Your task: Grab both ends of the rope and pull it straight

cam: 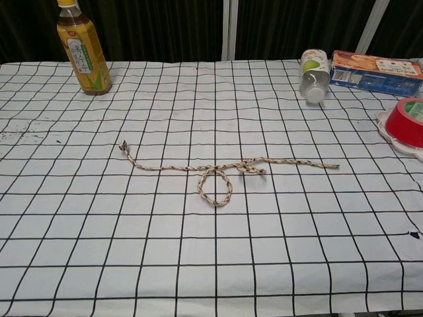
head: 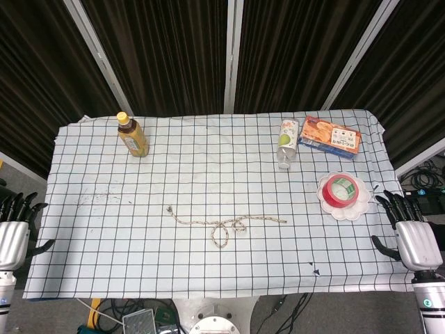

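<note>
A thin beige braided rope (head: 224,224) lies across the middle of the checked tablecloth, with a small loop hanging toward the front near its middle. In the chest view the rope (cam: 218,173) runs from a left end near the cloth's left-centre to a right end past the middle. My left hand (head: 14,226) hangs beside the table's left edge, fingers apart, holding nothing. My right hand (head: 410,229) is off the right edge, fingers spread and empty. Both hands are far from the rope. Neither hand shows in the chest view.
A tea bottle (head: 132,135) stands at the back left. A lying plastic bottle (head: 287,142) and an orange box (head: 329,137) are at the back right. A red tape roll (head: 342,191) rests on a white plate (head: 344,209) near the right edge.
</note>
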Tool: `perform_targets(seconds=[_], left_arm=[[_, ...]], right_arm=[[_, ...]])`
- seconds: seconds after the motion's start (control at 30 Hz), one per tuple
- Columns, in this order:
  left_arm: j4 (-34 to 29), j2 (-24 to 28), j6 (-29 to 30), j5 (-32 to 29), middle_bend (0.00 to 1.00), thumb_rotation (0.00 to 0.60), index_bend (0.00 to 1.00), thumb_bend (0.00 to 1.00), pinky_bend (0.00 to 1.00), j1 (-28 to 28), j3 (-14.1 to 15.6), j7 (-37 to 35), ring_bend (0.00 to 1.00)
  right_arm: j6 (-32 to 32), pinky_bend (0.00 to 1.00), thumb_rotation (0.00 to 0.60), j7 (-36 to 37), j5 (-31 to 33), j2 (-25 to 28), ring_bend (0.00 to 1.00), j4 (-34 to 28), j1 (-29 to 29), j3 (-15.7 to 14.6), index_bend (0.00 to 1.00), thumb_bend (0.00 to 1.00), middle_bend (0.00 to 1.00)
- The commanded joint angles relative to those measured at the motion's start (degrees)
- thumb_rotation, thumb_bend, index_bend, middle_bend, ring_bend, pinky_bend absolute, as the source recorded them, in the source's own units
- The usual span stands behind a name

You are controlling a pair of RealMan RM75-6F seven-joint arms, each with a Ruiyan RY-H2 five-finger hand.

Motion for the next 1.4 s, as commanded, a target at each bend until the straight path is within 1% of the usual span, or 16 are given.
perform_targets(seconds=[0.03, 0.2, 0.3, 0.4, 0.47, 0.53, 0.63, 0.73, 0.93, 1.03, 1.17, 1.4], left_arm=[[0.00, -0.09, -0.19, -0.10, 0.08, 0.600, 0.25, 0.05, 0.00, -0.07, 0.08, 0.08, 0.00], [0.04, -0.24, 0.03, 0.03, 0.08, 0.600, 0.25, 0.05, 0.00, 0.01, 0.17, -0.04, 0.00], [0.10, -0.20, 0.02, 0.12, 0.08, 0.600, 0.25, 0.05, 0.00, -0.07, 0.15, -0.29, 0.00], [0.23, -0.37, 0.14, 0.49, 0.08, 0.600, 0.25, 0.05, 0.00, -0.25, 0.10, -0.44, 0.00], [0.31, -0.46, 0.24, 0.80, 0.08, 0.600, 0.25, 0.05, 0.00, -0.36, 0.11, -0.72, 0.00], [0.52, -0.46, 0.38, 0.98, 0.08, 0.600, 0.25, 0.05, 0.00, -0.34, 0.16, -0.90, 0.00], [0.91, -0.43, 0.46, 0.82, 0.08, 0.600, 0.25, 0.05, 0.00, -0.14, 0.26, -1.44, 0.00], [1.53, -0.50, 0.08, 0.43, 0.08, 0.600, 0.25, 0.05, 0.00, -0.07, 0.35, -2.06, 0.00], [3.09, -1.02, -0.80, -0.02, 0.08, 0.600, 0.25, 0.05, 0.00, -0.16, 0.52, -3.74, 0.00], [4.03, -1.39, -1.12, -0.17, 0.08, 0.600, 0.25, 0.05, 0.00, -0.21, 0.54, -4.77, 0.00], [5.26, -1.84, -1.81, -0.50, 0.08, 0.600, 0.25, 0.05, 0.00, -0.36, 0.60, -5.78, 0.00], [7.06, -2.47, -2.46, -0.75, 0.08, 0.600, 0.25, 0.05, 0.00, -0.53, 0.61, -7.43, 0.00]], right_arm=[[-0.17, 0.00, 0.600, 0.19, 0.02, -0.02, 0.00, -0.06, 0.09, -0.01, 0.12, 0.21, 0.05], [-0.67, 0.00, 0.600, 2.06, -0.86, 0.19, 0.00, -0.69, 0.51, -0.21, 0.14, 0.21, 0.06], [-3.71, 0.00, 0.600, 5.21, -3.09, 0.75, 0.00, -2.42, 2.88, -0.44, 0.17, 0.21, 0.07], [-7.59, 0.00, 0.600, 2.84, -4.16, -0.02, 0.00, -3.60, 6.17, 0.11, 0.25, 0.21, 0.09], [-11.16, 0.00, 0.600, 0.19, -3.71, -1.91, 0.00, -3.88, 9.22, 1.16, 0.31, 0.21, 0.11], [-15.31, 0.00, 0.600, -2.33, -1.84, -4.47, 0.00, -3.40, 12.37, 2.35, 0.36, 0.22, 0.13], [-20.25, 0.00, 0.600, -7.41, 1.98, -8.87, 0.00, -1.92, 16.31, 4.01, 0.38, 0.22, 0.13], [-23.05, 0.00, 0.600, -12.22, 5.85, -13.84, 0.00, 0.01, 19.23, 5.29, 0.40, 0.22, 0.13], [-24.86, 0.00, 0.600, -20.26, 11.93, -23.29, 0.00, 5.99, 22.89, 6.14, 0.43, 0.22, 0.12], [-24.88, 0.00, 0.600, -22.17, 14.42, -27.34, 0.00, 9.09, 23.97, 6.47, 0.46, 0.22, 0.12], [-25.97, 0.00, 0.600, -22.43, 16.42, -30.94, 0.00, 12.00, 25.20, 6.35, 0.48, 0.22, 0.13], [-27.10, 0.00, 0.600, -24.11, 18.28, -34.95, 0.00, 15.72, 26.97, 5.71, 0.50, 0.24, 0.13]])
